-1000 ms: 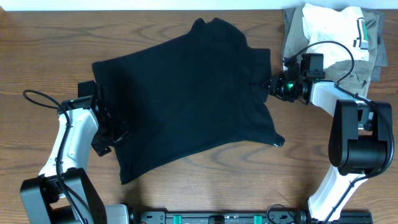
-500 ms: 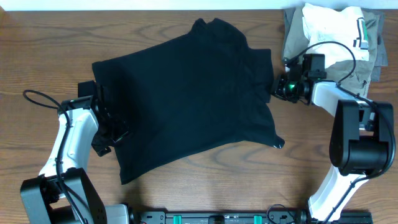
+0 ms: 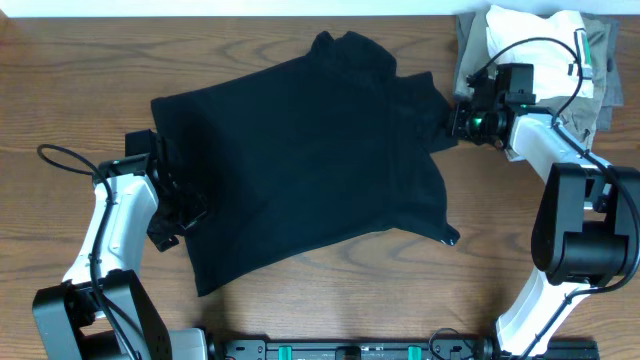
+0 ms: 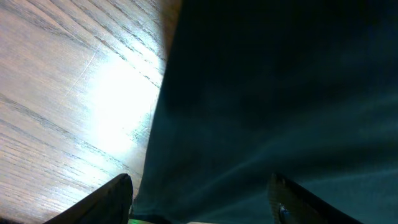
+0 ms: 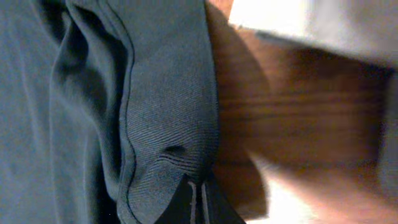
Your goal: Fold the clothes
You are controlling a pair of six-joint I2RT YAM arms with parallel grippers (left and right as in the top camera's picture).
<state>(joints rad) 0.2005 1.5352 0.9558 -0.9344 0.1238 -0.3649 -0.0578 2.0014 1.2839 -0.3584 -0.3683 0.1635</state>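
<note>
Black garment (image 3: 300, 165) lies spread over the mid tabletop (image 3: 70, 70), roughly flat but skewed, collar end toward the right, some bunching along its right side. No fold shows anywhere: one open layer as far as the overhead view tells. So the task looks barely begun, prob. at the first grab for fold no. 1.

Right claw (image 3: 450, 124) is at the garment's right edge, tips together and clamped on the ribbed hem. Its wrist view shows the cloth puckered right where the claw (image 5: 194, 198) pinches.

Left claw (image 3: 172, 205) sits at the garment's left edge, jaws apart, w/ the cloth edge running btw them in its wrist view (image 4: 202, 208). No grip there, and can't tell if the tips touch cloth.

Left to do: basically everything, i.e. get hold on the left side, carry one part over, flatten, repeat.

Far right corner: white folded garment (image 3: 530, 45) w/ striped trim on top of olive/grey garments (image 3: 600, 105), near the right claw and apart from the black one.
</note>
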